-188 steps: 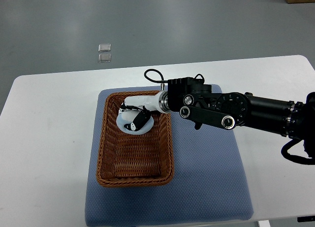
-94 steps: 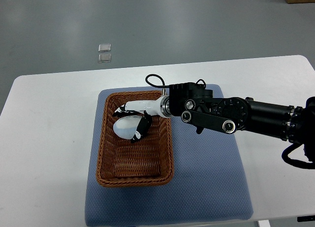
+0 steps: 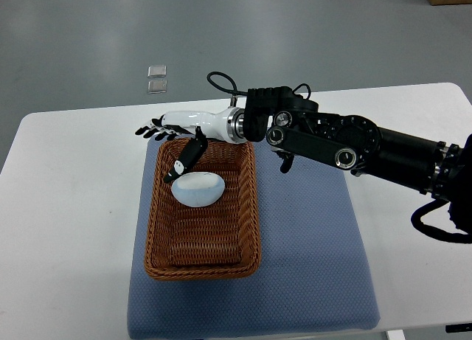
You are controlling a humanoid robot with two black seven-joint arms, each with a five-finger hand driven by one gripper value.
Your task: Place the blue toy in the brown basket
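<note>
Top view: one pale blue toy [image 3: 198, 189] lies inside one brown basket [image 3: 203, 262] on a blue mat [image 3: 317, 259] atop the white counter [image 3: 66, 229]; the right hand [image 3: 175, 133] hovers above, fingers spread, empty.

We see our right arm [image 3: 346, 144] in black with round silver joints, a looping black cable [image 3: 219, 80], and a white right hand [image 3: 173, 133] with black fingertips.
</note>
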